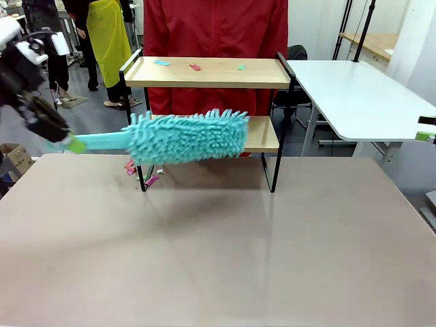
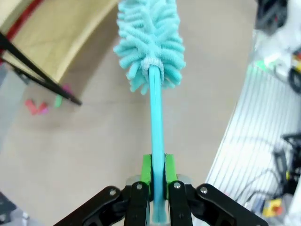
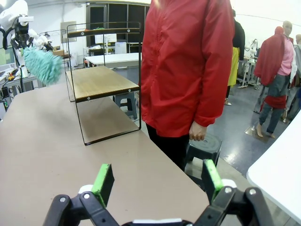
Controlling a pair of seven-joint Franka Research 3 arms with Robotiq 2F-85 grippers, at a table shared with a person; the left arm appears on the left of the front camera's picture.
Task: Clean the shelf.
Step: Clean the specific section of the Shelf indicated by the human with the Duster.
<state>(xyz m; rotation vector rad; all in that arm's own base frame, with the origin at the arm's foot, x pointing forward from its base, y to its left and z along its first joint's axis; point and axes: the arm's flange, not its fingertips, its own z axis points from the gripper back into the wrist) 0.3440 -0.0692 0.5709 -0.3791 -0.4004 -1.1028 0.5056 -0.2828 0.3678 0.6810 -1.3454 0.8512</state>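
Two green pads of my left gripper are clamped on the flat turquoise handle of the duster, right at its butt end. The grip looks straight, with the handle running out along the fingers. Its fluffy head hangs at the level of the shelf's lower board, on my side of it. From the left wrist view it seems to sit over the table beside the board's edge, but I cannot tell if the fibres touch the wood. My right gripper waits well off to the side with its jaws spread wide and nothing between them.

The shelf stands at the far side of the table, just in front of a person in a red jacket. Its long axis runs left to right across the table and its open face looks toward me. The duster lies nearly parallel to that axis, head toward my right and tipped slightly up.

Three paper scraps lie on the top board, and a few more sit on the table by the shelf's left foot. To do this well, I judge the head should go flat on a board and drag lengthwise, pushing scraps off the open front, not into the raised side rails.
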